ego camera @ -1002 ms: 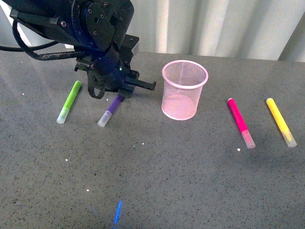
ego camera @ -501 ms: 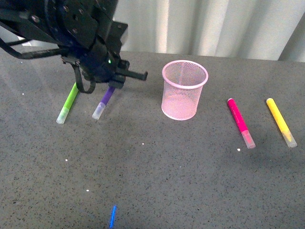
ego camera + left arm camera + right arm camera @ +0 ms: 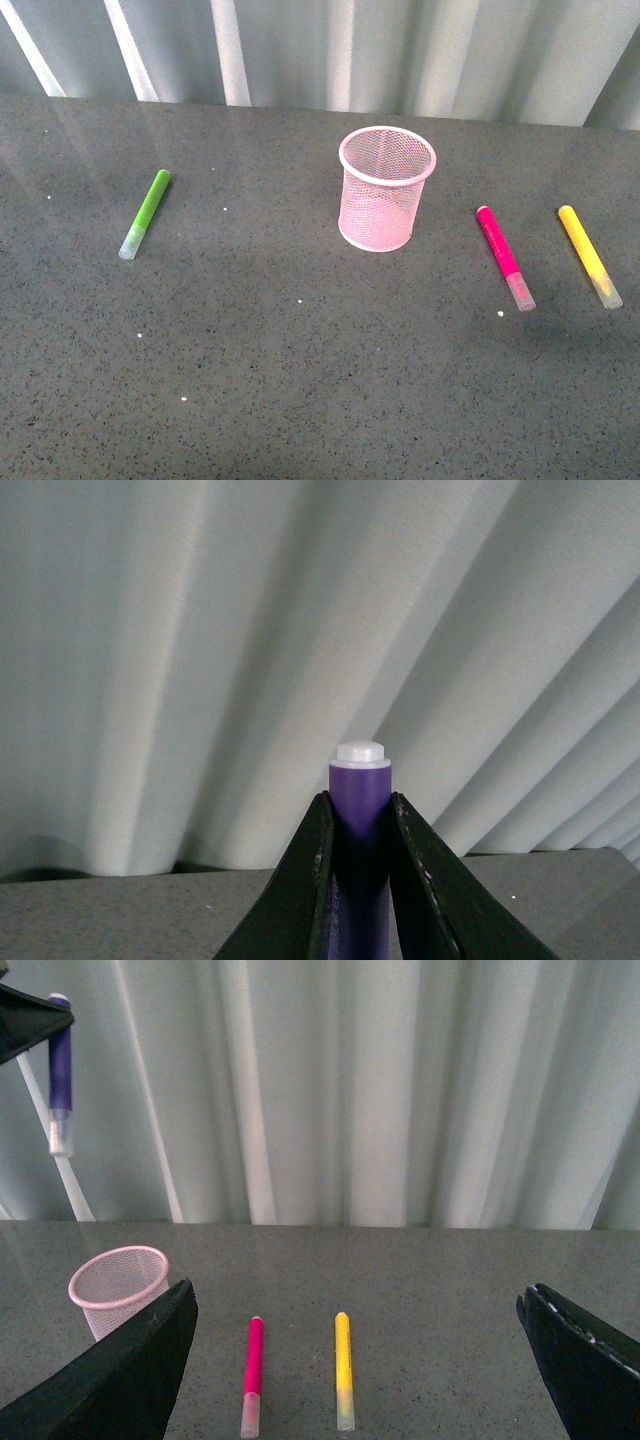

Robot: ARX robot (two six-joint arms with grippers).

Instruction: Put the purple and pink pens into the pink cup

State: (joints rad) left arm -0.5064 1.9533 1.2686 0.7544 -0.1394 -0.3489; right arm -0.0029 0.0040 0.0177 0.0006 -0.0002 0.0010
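The pink cup (image 3: 387,188) stands upright mid-table; it also shows in the right wrist view (image 3: 118,1285). The pink pen (image 3: 504,256) lies on the table to its right, cap toward me, and shows in the right wrist view (image 3: 252,1374). My left gripper (image 3: 358,825) is shut on the purple pen (image 3: 359,850), its white end sticking out between the jaws. The right wrist view shows that purple pen (image 3: 60,1072) held high in the air, hanging cap down, above and to the left of the cup. My right gripper (image 3: 355,1360) is open and empty above the table. Neither arm shows in the front view.
A lime-green marker (image 3: 145,212) lies on the left of the table. A yellow marker (image 3: 589,255) lies right of the pink pen and shows in the right wrist view (image 3: 343,1369). A pleated grey curtain (image 3: 400,50) hangs behind the table.
My left arm has lifted the purple pen off the table and risen out of the front view. The other pens and the cup have not moved.
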